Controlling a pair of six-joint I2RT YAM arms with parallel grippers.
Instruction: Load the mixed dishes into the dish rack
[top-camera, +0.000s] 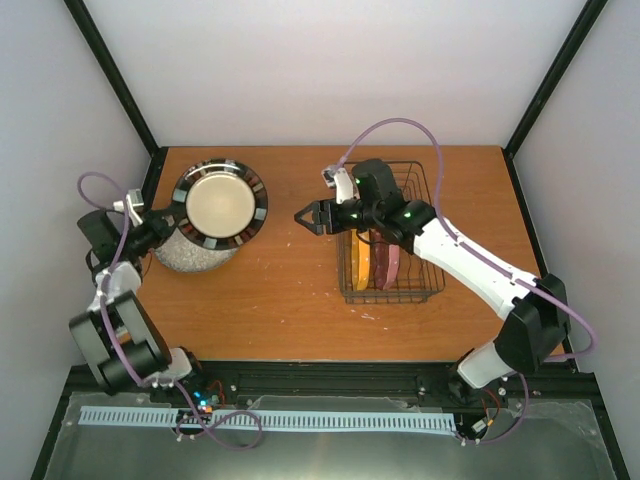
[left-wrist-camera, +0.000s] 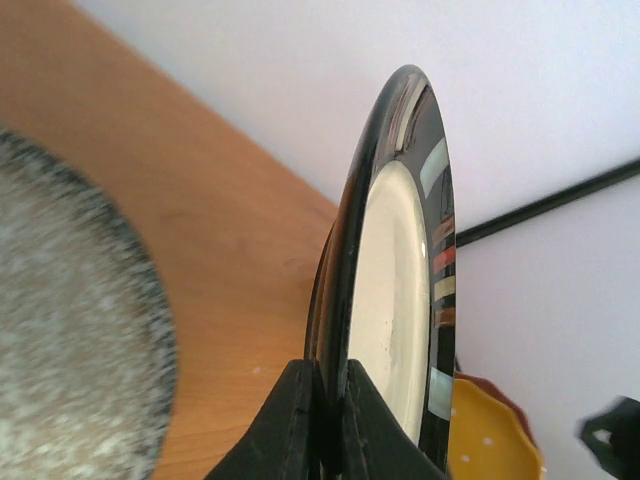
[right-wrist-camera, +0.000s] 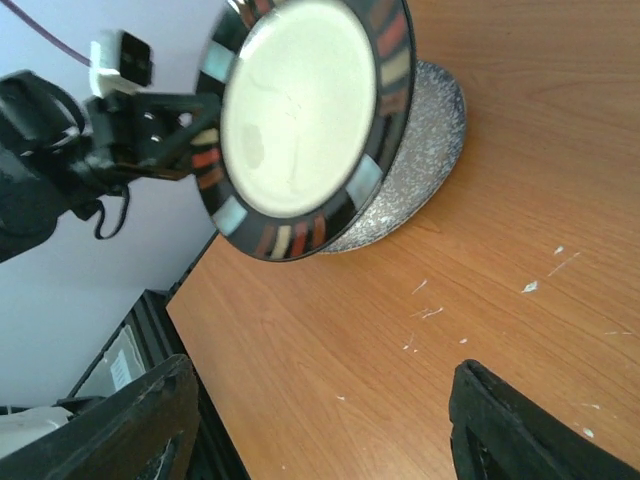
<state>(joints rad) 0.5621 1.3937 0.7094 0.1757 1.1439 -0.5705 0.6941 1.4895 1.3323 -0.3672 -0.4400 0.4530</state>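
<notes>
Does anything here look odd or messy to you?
Minor things only. Some white flecks dot the table; crumbs or scuffs, I cannot tell. The striped plate is tilted up over the grey plate, pinched at its rim by the left gripper.

The right gripper has its fingers wide apart, and only bare worktop shows between them. Ahead of it, towards its left, the left gripper clamps the rim of a black-rimmed plate with a cream centre. This plate hangs tilted in front of a grey speckled plate that lies on the worktop.
</notes>
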